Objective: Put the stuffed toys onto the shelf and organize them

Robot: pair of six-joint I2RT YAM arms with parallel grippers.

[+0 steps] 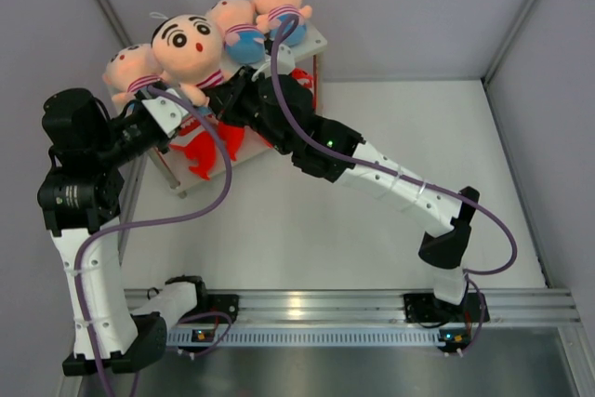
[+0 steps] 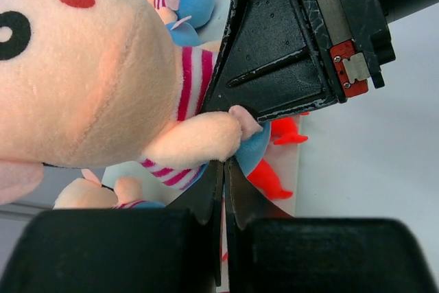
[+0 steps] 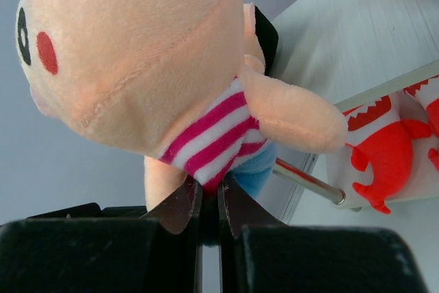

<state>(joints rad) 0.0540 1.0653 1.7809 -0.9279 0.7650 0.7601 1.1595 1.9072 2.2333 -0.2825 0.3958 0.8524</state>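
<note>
Boy doll [image 1: 189,44]: big-headed, in a striped shirt, held up over the shelf's [image 1: 316,41] top board, between the other dolls.
Right gripper [image 3: 206,193]: clenched on the hem of the boy doll's shirt.
Left gripper [image 2: 224,169]: jaws pressed together just under the doll's arm; no clear hold visible.
Top board: three other dolls [image 1: 237,25].
Lower board: red sharks [image 1: 209,148].

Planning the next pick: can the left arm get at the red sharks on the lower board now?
Probably yes: the sharks lie open to the front, near the left fingers, once they open.
</note>
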